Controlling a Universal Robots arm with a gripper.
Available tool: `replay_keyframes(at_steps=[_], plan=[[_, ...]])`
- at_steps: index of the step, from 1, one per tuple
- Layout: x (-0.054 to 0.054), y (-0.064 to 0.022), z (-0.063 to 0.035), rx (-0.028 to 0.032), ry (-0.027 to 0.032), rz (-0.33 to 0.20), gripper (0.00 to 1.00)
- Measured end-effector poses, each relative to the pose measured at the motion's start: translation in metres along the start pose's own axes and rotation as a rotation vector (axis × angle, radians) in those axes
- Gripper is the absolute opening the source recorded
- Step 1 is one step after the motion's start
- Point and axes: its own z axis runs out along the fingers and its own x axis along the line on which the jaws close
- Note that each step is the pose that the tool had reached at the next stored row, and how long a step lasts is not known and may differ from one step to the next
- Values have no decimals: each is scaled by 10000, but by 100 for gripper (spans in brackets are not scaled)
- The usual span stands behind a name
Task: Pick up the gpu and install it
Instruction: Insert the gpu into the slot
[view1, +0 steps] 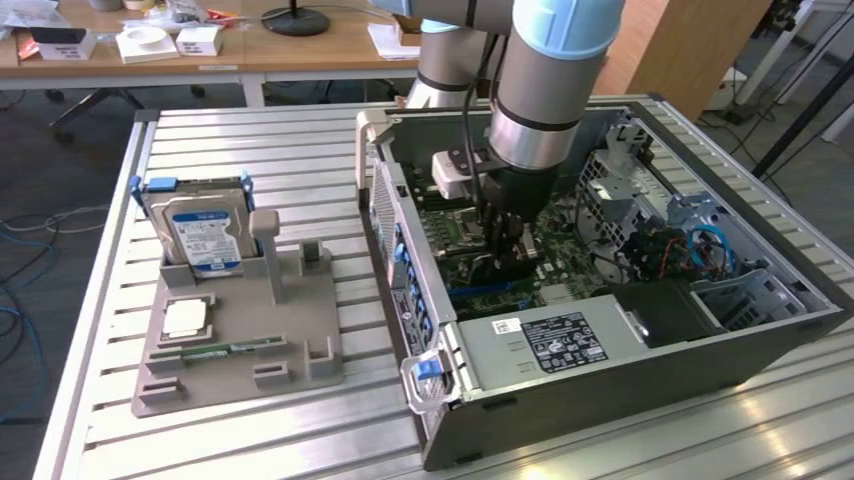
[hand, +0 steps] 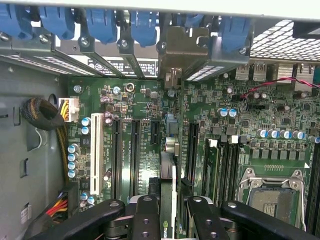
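Clamping the gpu (hand: 169, 170) edge-on by the motherboard (hand: 130, 100) slots, the gripper (view1: 503, 258) stands mid-frame in the exterior view; hard drive (view1: 200, 232) label, at the exterior view's left, unreadable.

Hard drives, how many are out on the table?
1. The hard drive stands upright in the grey holder on the table, at the exterior view's left of the open computer case. More may be hidden inside the case.
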Motion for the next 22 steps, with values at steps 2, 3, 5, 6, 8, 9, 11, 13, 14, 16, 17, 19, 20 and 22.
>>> replay_keyframes(at_steps=[2, 3, 5, 6, 8, 9, 11, 13, 14, 16, 17, 19, 20, 22], plan=[[0, 2, -1, 2, 1, -2, 26], [0, 3, -1, 3, 1, -1, 26], [0, 5, -1, 4, 1, 0, 26], [0, 6, 0, 4, 1, -1, 26], [0, 10, 1, 5, 0, 0, 26], [0, 11, 4, 5, 0, 0, 26], [1, 14, 10, 3, 3, -2, 26], [0, 15, 12, 3, 2, -1, 26], [0, 15, 12, 3, 2, 0, 26], [0, 15, 19, 5, -2, 0, 26], [0, 16, 21, 5, -1, 0, 26], [0, 16, 21, 4, 1, 0, 26], [0, 16, 21, 5, 1, 0, 26], [0, 16, 24, 4, 2, 0, 26]])
